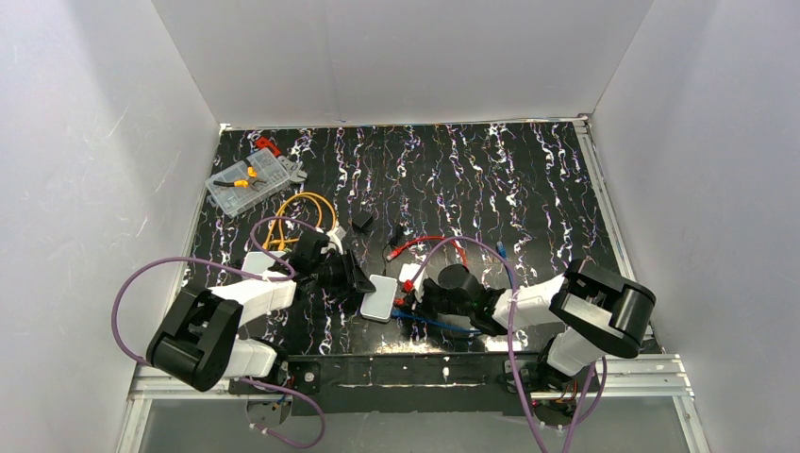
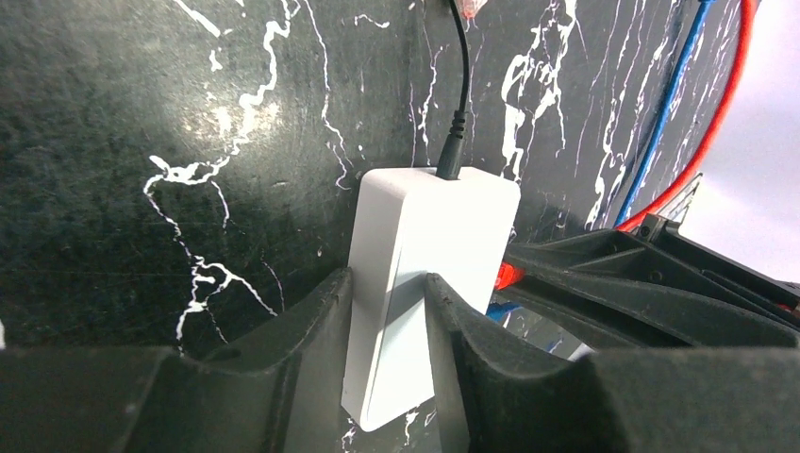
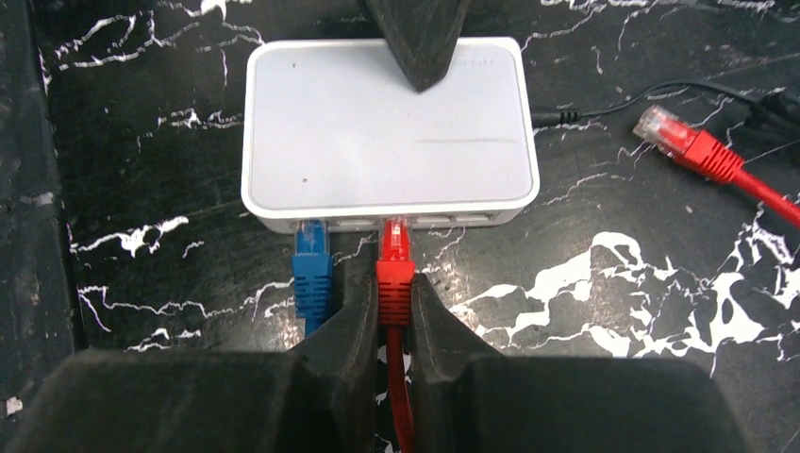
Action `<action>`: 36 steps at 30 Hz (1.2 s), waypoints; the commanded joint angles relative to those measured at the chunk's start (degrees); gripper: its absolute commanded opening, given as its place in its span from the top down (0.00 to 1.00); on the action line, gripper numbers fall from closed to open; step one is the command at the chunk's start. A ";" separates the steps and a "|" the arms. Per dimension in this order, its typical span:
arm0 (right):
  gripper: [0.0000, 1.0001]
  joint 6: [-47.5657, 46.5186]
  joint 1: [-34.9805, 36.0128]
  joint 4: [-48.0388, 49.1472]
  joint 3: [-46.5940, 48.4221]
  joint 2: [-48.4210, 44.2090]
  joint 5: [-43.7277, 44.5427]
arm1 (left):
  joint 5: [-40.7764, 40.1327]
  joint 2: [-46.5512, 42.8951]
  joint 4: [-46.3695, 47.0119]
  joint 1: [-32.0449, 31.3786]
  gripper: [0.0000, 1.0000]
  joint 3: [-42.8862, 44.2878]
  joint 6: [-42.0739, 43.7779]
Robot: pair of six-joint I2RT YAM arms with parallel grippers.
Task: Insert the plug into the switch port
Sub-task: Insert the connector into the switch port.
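The left claw [image 2: 389, 283] pinches the left edge of the flat grey-white switch box [image 3: 387, 132] on the bench [image 3: 141, 94]. At the box's right edge, the red plug [image 3: 394, 269] points left, its nose at the switch port [image 3: 394, 224] beside a seated blue plug [image 3: 311, 269]. Its long axis runs in line with the right claw [image 3: 392, 288], which clamps its rear.

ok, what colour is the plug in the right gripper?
Red; the plug shows best in the right wrist view.

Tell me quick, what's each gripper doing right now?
Left gripper: jaws closed on the switch.
Right gripper: jaws closed on the red plug.
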 commanded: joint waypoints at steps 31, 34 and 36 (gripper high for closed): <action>0.99 1.85 0.62 11.97 5.45 1.76 -1.12 | 5.68 -1.64 -2.88 -2.73 0.75 -4.88 -1.31; 0.99 1.58 0.61 12.42 7.39 2.83 -1.92 | 6.01 -1.96 -1.97 -3.01 0.75 -5.47 -1.95; 0.99 1.42 0.62 13.05 8.58 3.70 -2.50 | 6.24 -2.07 -1.61 -3.17 0.75 -5.58 -2.05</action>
